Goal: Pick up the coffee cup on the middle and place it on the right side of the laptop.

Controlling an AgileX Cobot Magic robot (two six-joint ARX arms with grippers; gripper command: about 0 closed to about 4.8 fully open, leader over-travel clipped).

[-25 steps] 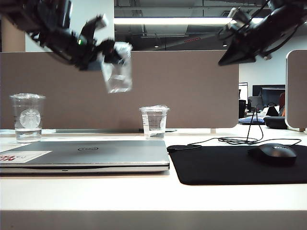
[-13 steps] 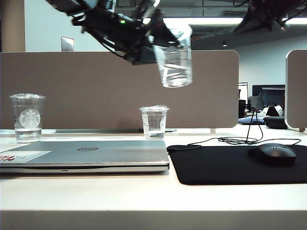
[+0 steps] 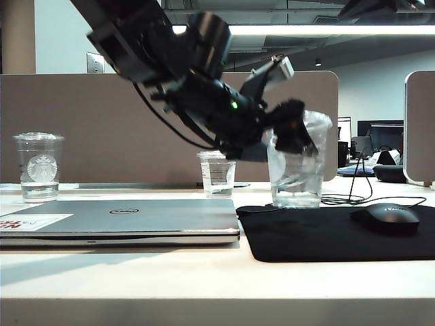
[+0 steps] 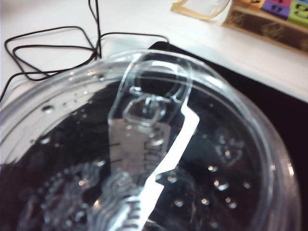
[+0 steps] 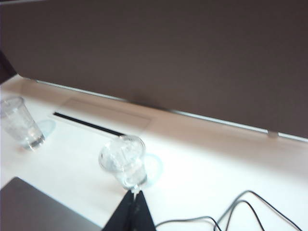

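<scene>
The coffee cup (image 3: 297, 163) sits right of centre in the exterior view, its base at the back edge of the black mouse mat (image 3: 326, 234), right of the Dell laptop (image 3: 122, 221). My left gripper (image 3: 289, 136) clasps it near the lid. I am in the placing step; next I judge I must settle it flat, then let go. My right gripper is partly visible at the top right of the exterior view.

Office desk, you're looking at open-plan workspace. Fabric partition (image 3: 170, 125) runs behind laptop (image 3: 122, 221); black mouse pad (image 3: 326, 234) and mouse (image 3: 386, 217) sit right of laptop, cables (image 3: 346, 198) trailing beyond. Ceiling strip light (image 3: 326, 30) above partition; further desks with monitor (image 3: 384, 136) far right of laptop.
</scene>
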